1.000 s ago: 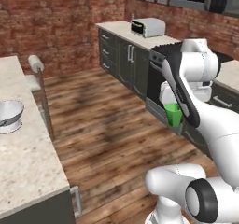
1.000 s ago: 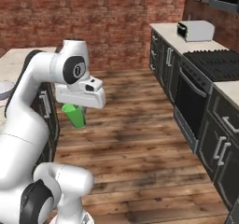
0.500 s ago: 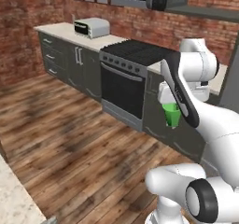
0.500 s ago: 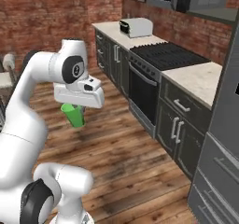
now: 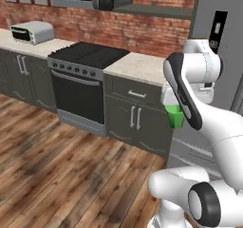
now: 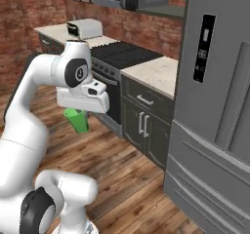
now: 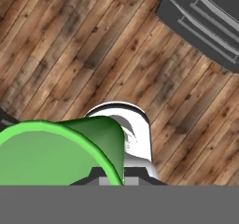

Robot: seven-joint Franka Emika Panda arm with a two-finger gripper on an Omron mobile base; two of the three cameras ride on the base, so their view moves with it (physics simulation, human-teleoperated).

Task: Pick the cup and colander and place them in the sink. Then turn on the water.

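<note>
Your jaws are clamped on the cup (image 5: 175, 116), centre-right of the left base view, above the floor (image 5: 57, 170). It looks light, rigid and smooth (likely slippery); grip its rim wall.

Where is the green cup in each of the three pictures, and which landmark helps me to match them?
Left base view: the cup hangs right of centre, under the gripper, before the dark cabinets.
Right base view: the cup hangs left of centre, below the white hand, over the wood floor.
Hand view: the cup fills the lower left, rim toward the camera.
Shared landmark: the black stove in both base views.
</note>
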